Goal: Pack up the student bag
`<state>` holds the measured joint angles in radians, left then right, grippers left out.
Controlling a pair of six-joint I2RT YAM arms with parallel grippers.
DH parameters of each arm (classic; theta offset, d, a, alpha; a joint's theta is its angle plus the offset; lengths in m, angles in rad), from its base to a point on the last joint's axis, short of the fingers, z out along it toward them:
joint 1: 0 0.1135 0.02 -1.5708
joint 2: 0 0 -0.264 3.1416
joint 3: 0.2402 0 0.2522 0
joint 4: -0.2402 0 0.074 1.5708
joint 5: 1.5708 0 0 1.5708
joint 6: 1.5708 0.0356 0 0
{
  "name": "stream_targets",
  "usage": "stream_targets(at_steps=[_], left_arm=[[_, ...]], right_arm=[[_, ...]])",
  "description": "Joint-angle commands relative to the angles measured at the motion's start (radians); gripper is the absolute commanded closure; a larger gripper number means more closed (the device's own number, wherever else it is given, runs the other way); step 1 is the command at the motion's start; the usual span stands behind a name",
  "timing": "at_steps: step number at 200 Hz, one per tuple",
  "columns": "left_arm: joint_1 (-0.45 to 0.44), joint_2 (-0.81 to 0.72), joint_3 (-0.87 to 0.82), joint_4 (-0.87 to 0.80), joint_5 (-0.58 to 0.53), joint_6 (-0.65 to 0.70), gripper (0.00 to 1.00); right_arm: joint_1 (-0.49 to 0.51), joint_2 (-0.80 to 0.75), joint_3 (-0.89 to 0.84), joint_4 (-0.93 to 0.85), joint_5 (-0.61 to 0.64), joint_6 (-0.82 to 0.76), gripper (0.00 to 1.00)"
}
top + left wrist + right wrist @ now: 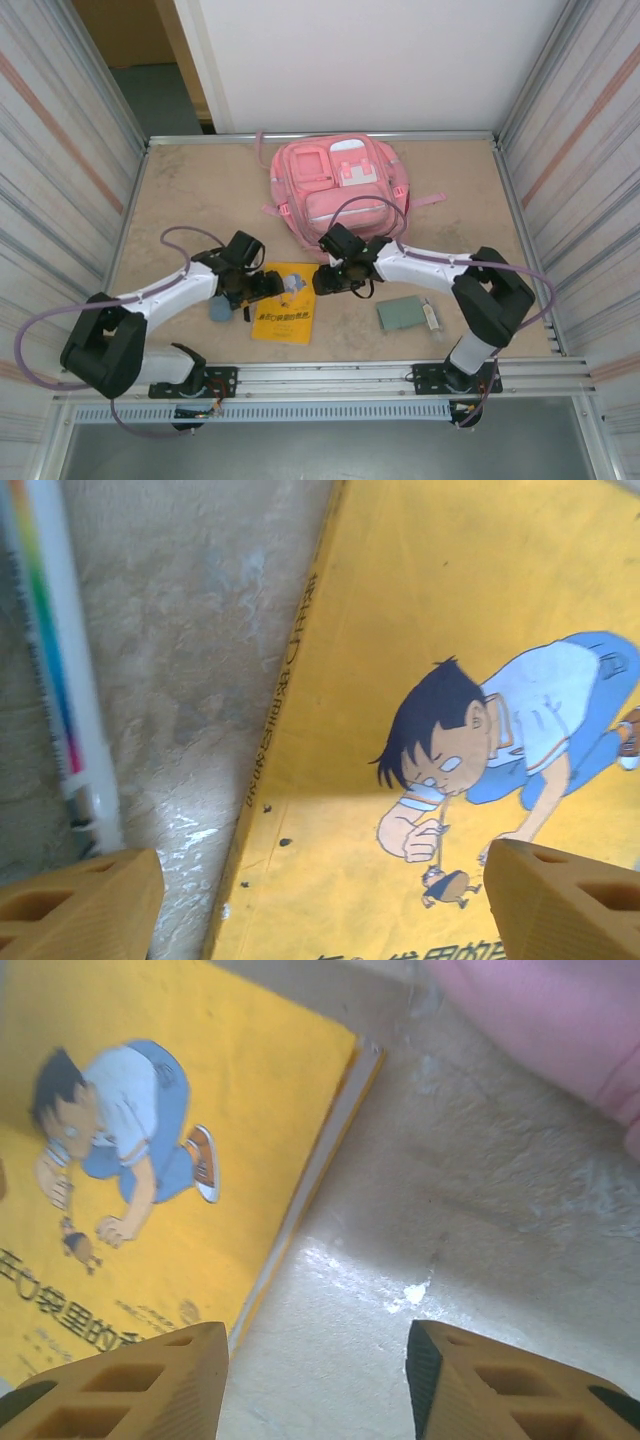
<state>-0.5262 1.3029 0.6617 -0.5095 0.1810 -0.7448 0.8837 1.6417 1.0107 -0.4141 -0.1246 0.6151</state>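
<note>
Both arms swing in from their bases at the near edge, elbows poking out to the sides and forearms angling toward the middle, so the wrists nearly meet there, pointing down. The left gripper (263,287) has its orange fingers (80,905) spread really wide. The right gripper (326,280), just beside it, has its fingers (130,1385) parted too, just narrower.

Pink student bag (340,188) lying flat, front pockets up, far centre.
</note>
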Motion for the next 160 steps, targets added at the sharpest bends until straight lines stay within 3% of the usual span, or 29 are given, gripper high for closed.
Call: stream_targets(at_steps=[1,22,52,79,112,160], left_arm=[[0.000,-0.008,-0.016,0.071,0.049,0.021,0.18],[-0.003,0.032,-0.010,0.083,0.064,0.046,0.23],[-0.006,0.076,-0.027,0.100,0.038,0.043,0.25],[-0.010,0.108,-0.015,0.062,0.013,0.054,0.23],[-0.001,0.111,-0.074,0.321,0.345,0.024,0.25],[-0.031,-0.008,-0.058,0.379,0.473,0.000,0.35]], right_arm=[[0.052,0.020,0.007,0.011,0.068,0.061,0.49],[0.079,0.088,0.024,0.026,0.071,0.067,0.50],[0.083,0.157,0.019,0.061,0.046,0.076,0.65],[0.080,0.164,0.012,0.056,0.043,0.066,0.69],[0.072,0.172,0.006,0.069,0.033,0.033,0.70],[0.060,0.149,-0.039,0.164,-0.026,0.021,0.72]])
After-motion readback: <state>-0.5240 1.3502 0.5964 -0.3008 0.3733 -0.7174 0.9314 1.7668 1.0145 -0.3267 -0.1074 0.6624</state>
